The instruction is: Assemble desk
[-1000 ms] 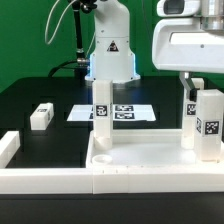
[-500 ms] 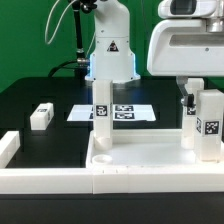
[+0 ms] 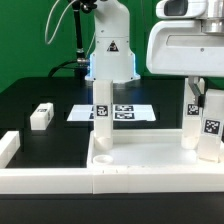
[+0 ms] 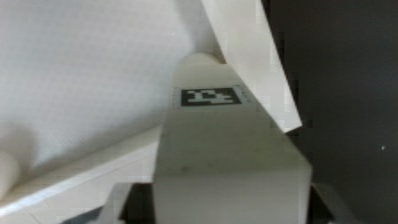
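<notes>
The white desk panel (image 3: 150, 160) lies at the front with its raised rim up. One tagged white leg (image 3: 101, 112) stands upright at its far left corner, and another (image 3: 190, 122) stands near the far right corner. My gripper (image 3: 203, 97) reaches down at the exterior view's right and is shut on a third leg (image 3: 210, 128), which rests slightly tilted at the panel's right corner. In the wrist view this leg (image 4: 222, 150) fills the space between my dark jaws, my gripper (image 4: 226, 205) closed round it, its tagged end against the panel's rim (image 4: 249, 50). A fourth leg (image 3: 40, 116) lies loose on the black table.
The marker board (image 3: 125, 111) lies flat behind the panel, in front of the arm's base (image 3: 110, 55). White border wall segments run along the front (image 3: 50, 183) and the exterior view's left (image 3: 8, 147). A green backdrop stands behind.
My gripper has shifted a little toward the exterior view's left, and the held leg has turned slightly, so its tag now looks tilted. The other legs have not moved.
</notes>
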Robot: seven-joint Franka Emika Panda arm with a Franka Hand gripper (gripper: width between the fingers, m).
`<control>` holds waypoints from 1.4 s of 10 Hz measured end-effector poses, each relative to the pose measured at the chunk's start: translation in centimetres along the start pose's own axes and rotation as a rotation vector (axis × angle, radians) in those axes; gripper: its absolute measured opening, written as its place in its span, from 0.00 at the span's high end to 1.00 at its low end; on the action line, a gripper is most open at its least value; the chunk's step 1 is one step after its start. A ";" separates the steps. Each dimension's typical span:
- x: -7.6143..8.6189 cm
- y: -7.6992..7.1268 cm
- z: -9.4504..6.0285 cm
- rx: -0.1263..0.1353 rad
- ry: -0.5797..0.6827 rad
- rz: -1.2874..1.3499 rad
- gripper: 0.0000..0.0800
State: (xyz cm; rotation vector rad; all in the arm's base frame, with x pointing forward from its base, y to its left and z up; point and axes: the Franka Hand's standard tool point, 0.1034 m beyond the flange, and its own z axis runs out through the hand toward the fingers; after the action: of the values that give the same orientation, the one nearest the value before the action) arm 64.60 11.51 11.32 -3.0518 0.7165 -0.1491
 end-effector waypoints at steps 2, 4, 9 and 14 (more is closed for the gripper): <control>0.1 0.2 0.0 -0.002 0.000 0.167 0.64; 0.1 0.7 0.1 0.006 -0.015 0.586 0.64; -0.4 1.3 0.3 0.075 -0.058 1.129 0.55; -1.0 0.7 0.3 0.081 -0.056 0.422 0.20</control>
State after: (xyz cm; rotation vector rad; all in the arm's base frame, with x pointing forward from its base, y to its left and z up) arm 63.42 11.37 10.90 -2.7388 1.2884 -0.0859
